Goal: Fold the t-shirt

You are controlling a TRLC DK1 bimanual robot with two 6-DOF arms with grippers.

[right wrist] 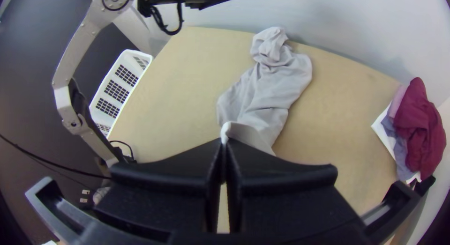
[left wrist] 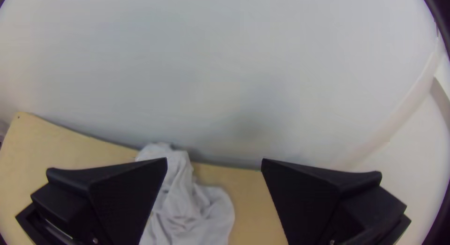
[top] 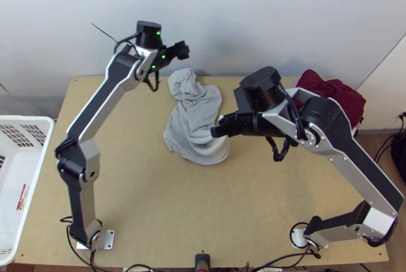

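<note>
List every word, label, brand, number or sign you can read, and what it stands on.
Readable texts: none.
Red-and-white label inside the white basket: too small to read.
Grey t-shirt: no print that I can make out.

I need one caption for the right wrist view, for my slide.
Right hand pinches a raised bit of the bunched grey shirt on the table.
</note>
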